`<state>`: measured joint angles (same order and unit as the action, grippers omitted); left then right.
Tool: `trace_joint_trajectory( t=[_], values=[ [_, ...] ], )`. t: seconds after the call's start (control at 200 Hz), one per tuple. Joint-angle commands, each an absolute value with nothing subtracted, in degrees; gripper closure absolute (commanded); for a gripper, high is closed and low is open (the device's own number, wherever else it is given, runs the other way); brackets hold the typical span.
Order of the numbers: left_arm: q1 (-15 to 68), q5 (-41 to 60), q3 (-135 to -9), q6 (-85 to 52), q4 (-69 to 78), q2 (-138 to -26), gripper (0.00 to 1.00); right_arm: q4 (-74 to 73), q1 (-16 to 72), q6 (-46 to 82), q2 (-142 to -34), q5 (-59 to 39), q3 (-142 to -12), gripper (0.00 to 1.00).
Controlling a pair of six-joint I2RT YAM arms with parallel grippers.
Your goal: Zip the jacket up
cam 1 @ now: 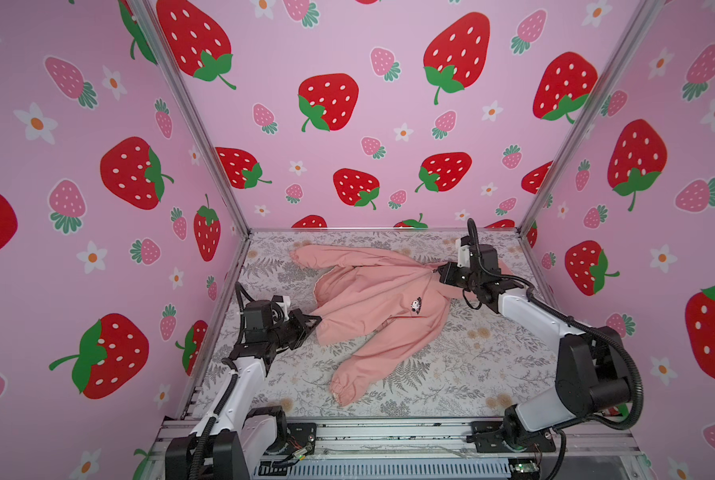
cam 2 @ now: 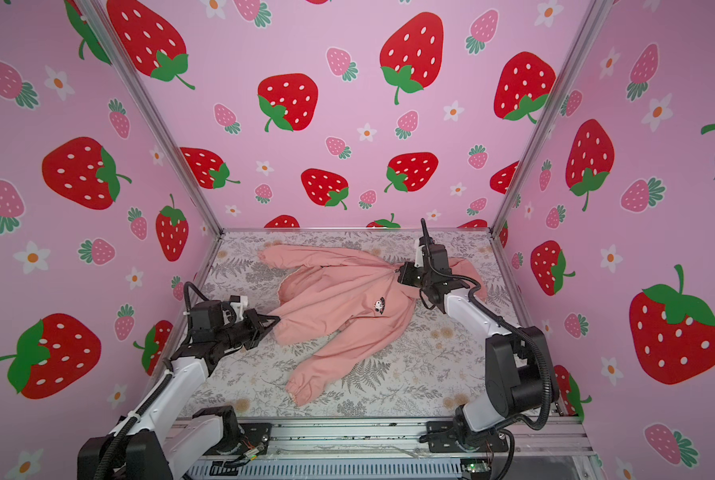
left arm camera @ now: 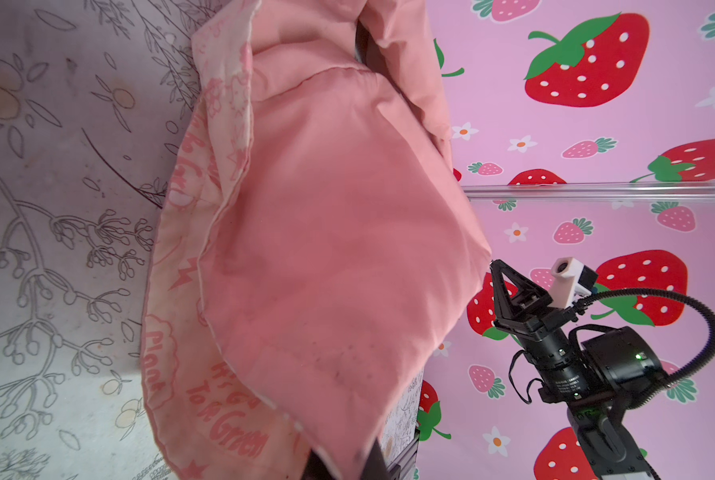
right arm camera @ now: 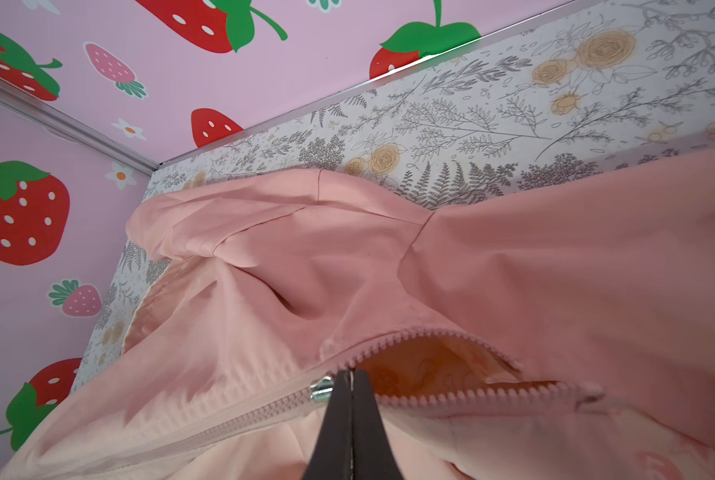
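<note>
**Jacket on counter, zipper closed most of the way, both tools clamped**

The jacket (cam 1: 372, 299) lies front up at the middle of the flower-printed counter (cam 1: 472, 365). Its hem points toward the left arm and its hood toward the right arm. One sleeve stretches to the far left corner, the other toward the near edge.

The left tool (cam 1: 314, 321) is closed on the hem edge, with fabric running in between its jaws.

In the right wrist view the right tool (right arm camera: 351, 376) has its jaws pressed together at the zipper slider (right arm camera: 321, 390), up by the collar. On the hem side of the slider the zipper (right arm camera: 243, 415) is joined. On the collar side the two rows of teeth stand apart, showing cream lining.
</note>
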<state>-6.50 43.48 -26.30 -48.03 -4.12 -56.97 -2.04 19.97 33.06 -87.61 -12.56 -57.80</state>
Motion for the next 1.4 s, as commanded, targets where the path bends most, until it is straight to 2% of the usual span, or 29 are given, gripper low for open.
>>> trace_joint_trajectory(
  t=[0.0, 0.605, 0.975, 1.135, 1.39],
  values=[
    [-7.64, 41.48, -26.22, -47.91, -4.75, -56.23, 1.00, -2.24, 17.36, 31.98, -84.99, -10.19, -57.22, 1.00],
    [-8.91, 41.42, -26.07, -47.97, -4.91, -55.76, 1.00, -0.31, 7.89, 31.36, -83.58, -12.10, -56.07, 1.00],
    [-9.25, 39.96, -30.12, -50.21, -1.06, -60.22, 1.00, -0.49, 6.32, 31.90, -85.23, -13.44, -58.24, 1.00],
    [-9.16, 39.13, -45.52, -50.62, 0.91, -71.13, 1.00, -5.12, 5.66, 34.05, -88.28, -20.81, -64.88, 1.00],
    [-8.88, 44.16, -98.12, -50.83, -10.74, -95.60, 1.00, -8.46, 3.74, 38.14, -94.57, -30.98, -87.89, 1.00]
  ],
)
